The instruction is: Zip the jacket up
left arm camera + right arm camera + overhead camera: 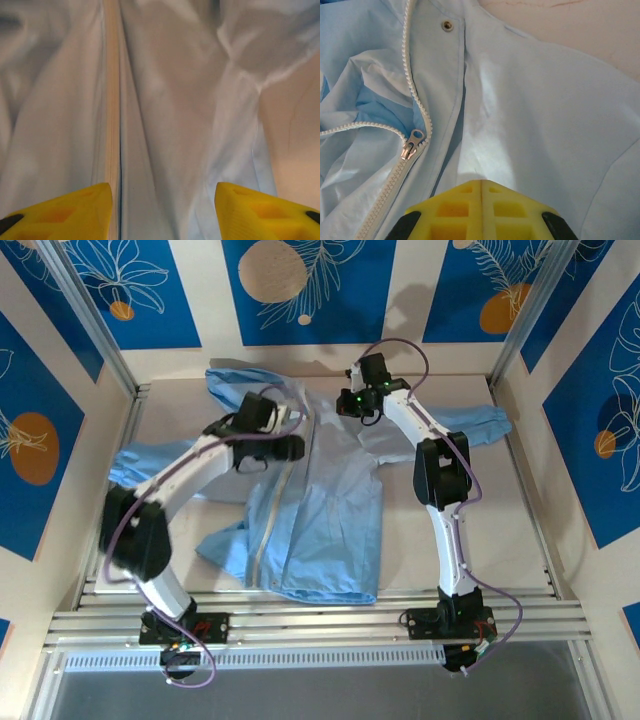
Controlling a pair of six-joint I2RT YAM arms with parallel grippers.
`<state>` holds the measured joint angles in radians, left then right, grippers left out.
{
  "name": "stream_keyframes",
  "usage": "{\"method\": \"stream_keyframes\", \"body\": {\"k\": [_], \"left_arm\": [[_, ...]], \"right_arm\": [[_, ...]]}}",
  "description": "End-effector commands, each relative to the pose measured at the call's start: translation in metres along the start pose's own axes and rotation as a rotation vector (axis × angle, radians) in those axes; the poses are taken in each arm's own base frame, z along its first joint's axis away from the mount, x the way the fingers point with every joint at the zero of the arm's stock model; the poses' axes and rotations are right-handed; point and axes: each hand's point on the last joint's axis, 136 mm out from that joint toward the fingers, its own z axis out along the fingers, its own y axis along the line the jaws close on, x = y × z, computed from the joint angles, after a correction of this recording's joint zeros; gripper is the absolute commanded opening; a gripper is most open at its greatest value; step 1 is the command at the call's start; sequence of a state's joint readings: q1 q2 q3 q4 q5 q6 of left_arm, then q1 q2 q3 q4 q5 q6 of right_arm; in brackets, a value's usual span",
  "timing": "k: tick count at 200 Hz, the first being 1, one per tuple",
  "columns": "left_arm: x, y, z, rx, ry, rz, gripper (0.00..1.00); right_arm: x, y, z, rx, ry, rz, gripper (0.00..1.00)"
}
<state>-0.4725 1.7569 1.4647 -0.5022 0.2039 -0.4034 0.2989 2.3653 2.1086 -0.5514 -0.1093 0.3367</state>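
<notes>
Under left hand [288, 450], stretch of zipper [264, 540] hidden; jacket [200, 100] fabric blurred.

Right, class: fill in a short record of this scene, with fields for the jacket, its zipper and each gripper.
jacket: light blue, spread on the table
zipper: closed below the slider, open above it
slider: near the jacket's top end
left gripper: open, over the zipper
right gripper: shut, beside the slider

table [515, 530]: pale, under a jacket sleeve to the right of the right gripper [352, 405]
jacket [320, 525]: spread flat on table, beneath left gripper [292, 448] and right gripper
</notes>
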Motion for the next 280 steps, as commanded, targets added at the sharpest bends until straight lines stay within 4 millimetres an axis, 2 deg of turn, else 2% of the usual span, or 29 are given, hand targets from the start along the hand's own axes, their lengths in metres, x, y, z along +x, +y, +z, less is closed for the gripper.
{"method": "stream_keyframes", "body": {"k": [1,21,51,77,101,146,193,220,235,251,263,280], "left_arm": [[-0.033,0.007,0.031,0.04,0.01,0.023,0.56],[-0.065,0.013,0.06,0.042,-0.009,0.01,0.56],[-0.092,0.026,0.101,0.013,-0.022,-0.002,0.56],[-0.103,0.042,0.13,-0.032,-0.039,0.0,0.56],[-0.1,0.055,0.147,-0.068,-0.023,0.006,0.56],[-0.088,0.065,0.157,-0.091,0.018,0.018,0.55],[-0.082,0.068,0.138,-0.13,0.033,0.088,0.54],[-0.074,0.068,0.15,-0.069,0.046,0.077,0.51],[-0.074,0.067,0.156,-0.021,0.043,0.044,0.43],[-0.082,0.062,0.154,0.03,-0.002,0.051,0.26],[-0.088,0.055,0.148,0.075,-0.053,0.084,0.12],[-0.094,0.042,0.137,0.144,-0.125,0.146,0.0]], "right_arm": [[-0.002,0.019,-0.018,-0.051,-0.004,0.041,0.04],[0.004,0.019,-0.016,-0.06,0.009,0.061,0.04],[0.012,0.016,-0.012,-0.056,0.029,0.083,0.04],[0.017,0.014,-0.008,-0.056,0.039,0.102,0.05],[0.019,0.015,-0.006,-0.059,0.044,0.105,0.05],[0.015,0.018,-0.004,-0.063,0.037,0.106,0.05],[0.017,0.023,-0.002,-0.065,0.042,0.104,0.05],[0.018,0.023,-0.001,-0.067,0.043,0.106,0.05],[0.018,0.025,-0.003,-0.07,0.045,0.105,0.05],[0.016,0.025,-0.006,-0.082,0.044,0.105,0.05],[0.014,0.025,-0.009,-0.094,0.044,0.111,0.05],[0.011,0.027,-0.014,-0.134,0.042,0.13,0.08]]}}
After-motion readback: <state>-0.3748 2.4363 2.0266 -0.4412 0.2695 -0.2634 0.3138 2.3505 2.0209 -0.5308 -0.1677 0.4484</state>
